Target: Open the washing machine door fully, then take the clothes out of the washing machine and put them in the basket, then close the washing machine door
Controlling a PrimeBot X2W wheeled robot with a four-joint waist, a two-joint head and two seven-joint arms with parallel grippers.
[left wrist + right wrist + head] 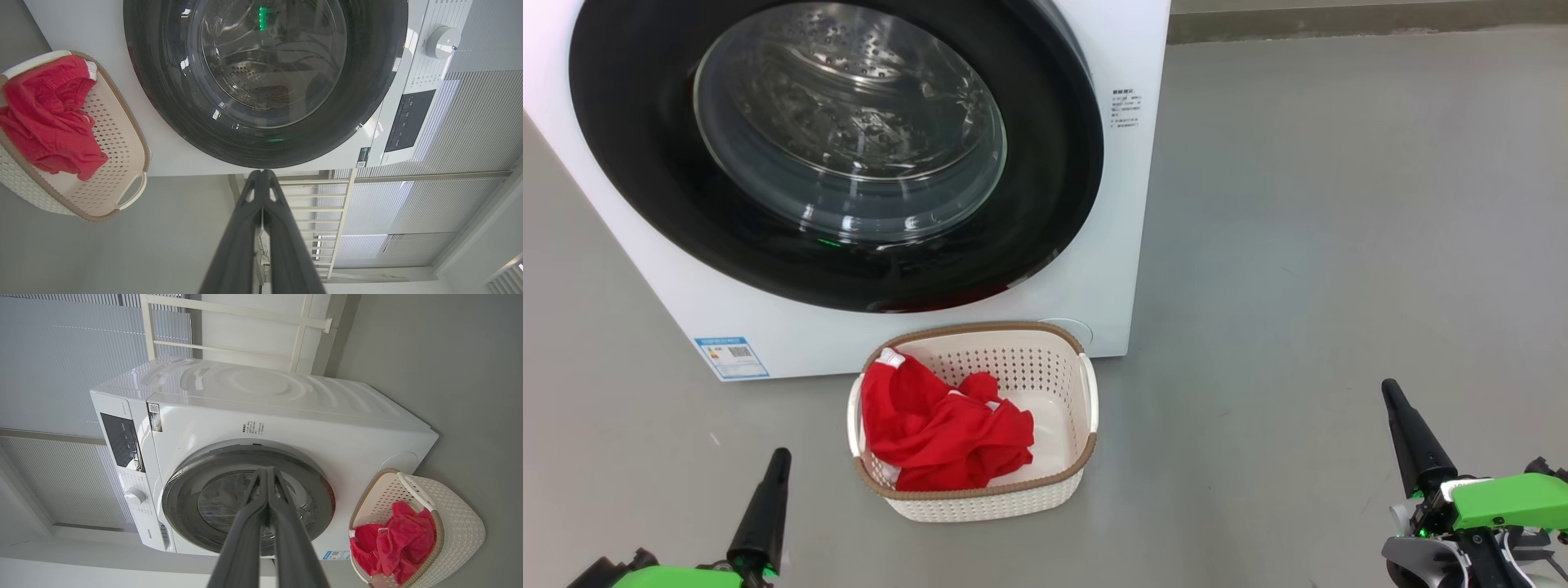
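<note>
The clothes (939, 433) lie heaped in the basket (980, 329) on the floor (1298, 245), close before the washing machine (1115, 269), while we hold left hand (781, 453) and right hand (1389, 387) clenched on nothing, wary that the seemingly shut washing machine door (833, 155) may be unlatched and swing open.

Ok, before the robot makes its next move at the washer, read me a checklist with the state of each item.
1. Door shut against the washing machine: ok, it lies flush on the front.
2. Red clothes in the basket: ok, all inside the rim.
3. Drum free of clothes: ok, it looks empty through the glass.
4. Left tool shut and holding nothing: ok.
5. Right tool shut and holding nothing: ok.
6. Both tools apart from the door and the basket: ok.
</note>
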